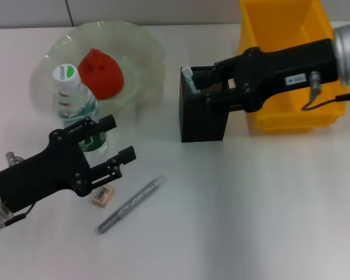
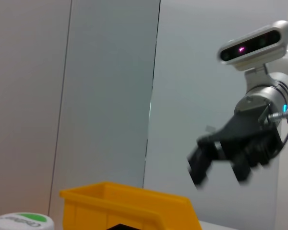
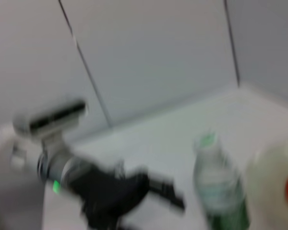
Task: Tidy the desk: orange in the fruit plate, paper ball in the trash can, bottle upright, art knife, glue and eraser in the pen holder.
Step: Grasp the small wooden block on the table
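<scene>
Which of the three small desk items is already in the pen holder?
The art knife: its mint-green end sticks up from the pen holder. The glue and eraser lie on the desk.

A plain white tabletop [image 1: 262, 221] fills the scene from near to far, evenly lit with soft shadows. Along its far edge rises a pale grey panelled wall [image 2: 105, 96], split by thin dark vertical seams. The panels are flat and bare, a little brighter to the right.
</scene>
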